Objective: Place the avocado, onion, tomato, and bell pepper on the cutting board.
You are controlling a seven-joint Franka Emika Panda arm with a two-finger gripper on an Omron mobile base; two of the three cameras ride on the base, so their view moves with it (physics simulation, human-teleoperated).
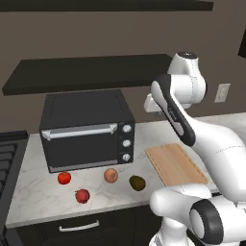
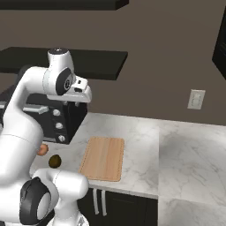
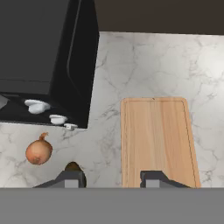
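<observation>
The cutting board [image 1: 175, 164] [image 2: 103, 158] [image 3: 157, 140] lies bare on the marble counter, right of the produce. In front of the oven sit the tan onion [image 1: 111, 175] [image 2: 42, 150] [image 3: 39, 151] and the dark avocado [image 1: 137, 182] [image 2: 54, 161] [image 3: 73, 166]; in the hand view a fingertip partly hides the avocado. The bright tomato [image 1: 64, 178] and the crimson bell pepper [image 1: 82, 195] rest further left. My gripper [image 3: 111, 179] [image 2: 78, 101] hangs high above the counter, pointing down over the marble just left of the board, open with nothing between its fingers.
A black toaster oven [image 1: 86, 129] [image 3: 43, 57] stands at the back, left of the board. A stovetop [image 1: 7, 158] borders the counter's left end. A dark shelf [image 1: 86, 72] runs above the oven. Bare marble [image 2: 185, 150] stretches right of the board.
</observation>
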